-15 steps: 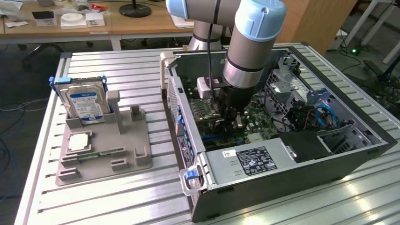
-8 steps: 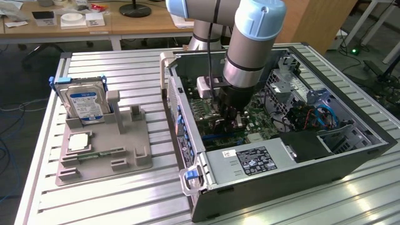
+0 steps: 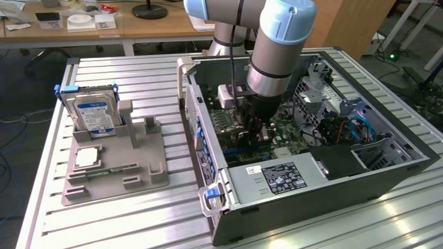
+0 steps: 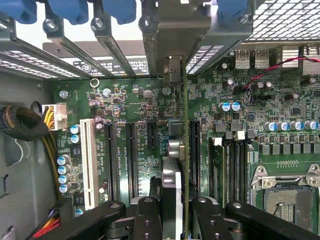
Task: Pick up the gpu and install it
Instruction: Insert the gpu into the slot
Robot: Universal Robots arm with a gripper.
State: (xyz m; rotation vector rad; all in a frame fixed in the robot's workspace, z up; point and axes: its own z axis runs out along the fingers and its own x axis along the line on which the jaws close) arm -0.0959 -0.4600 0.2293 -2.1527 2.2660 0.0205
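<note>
Gripper (image 4: pixel 172 220) fingers (image 4: pixel 148 220) clamped on gpu (image 4: pixel 185 150), card held edge-on, upright, above motherboard (image 4: pixel 135 105) inside open PC case (image 3: pixel 387 171). Step in hand, judged: insertion. Card hangs just beside black expansion slot (image 4: pixel 194 150); seating calls for exact alignment, bracket toward rear openings. Arm (image 3: pixel 277 52) reaches steeply down into case, wrist vertical.

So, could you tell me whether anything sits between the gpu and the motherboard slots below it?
Nothing visible does. The pincer holds the gpu edge-on over the motherboard, and the black slots beneath look unoccupied.
</note>
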